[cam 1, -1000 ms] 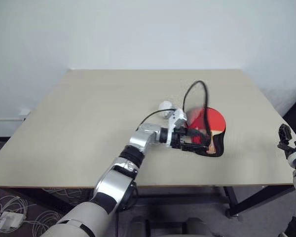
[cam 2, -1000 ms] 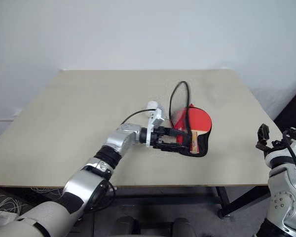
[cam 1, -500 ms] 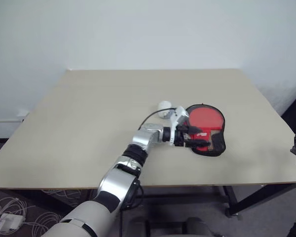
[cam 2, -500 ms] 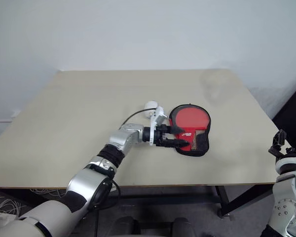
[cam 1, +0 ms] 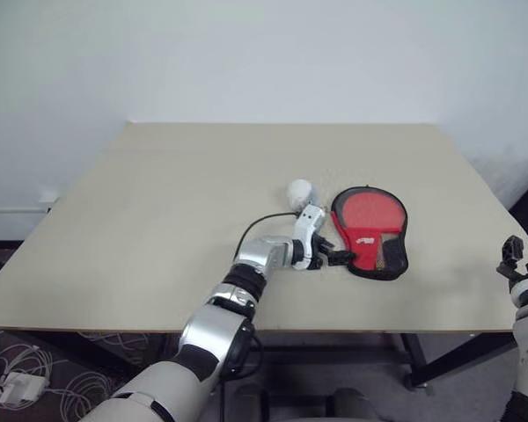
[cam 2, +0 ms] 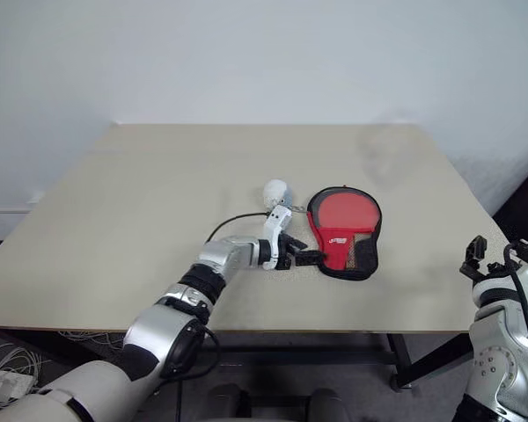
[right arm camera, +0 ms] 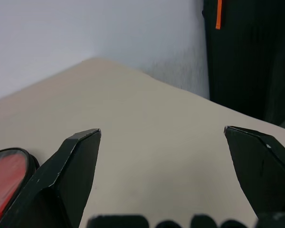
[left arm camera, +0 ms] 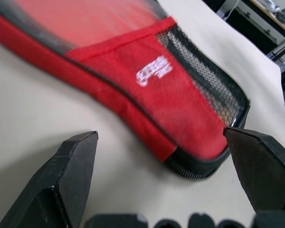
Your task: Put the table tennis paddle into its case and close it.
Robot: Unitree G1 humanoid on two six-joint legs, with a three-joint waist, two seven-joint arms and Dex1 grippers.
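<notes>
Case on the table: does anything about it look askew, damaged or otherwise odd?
Nothing stands out. The case lies flat on the table with the red paddle showing through its clear side, rim intact. The left pincer sits open at its near edge; a white ball rests apart beside it.

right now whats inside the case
The red rubber face of the table tennis paddle shows through the clear side of the case, lying flat on the table. The red logo patch and black mesh cover the handle end, so little of the handle shows.
</notes>
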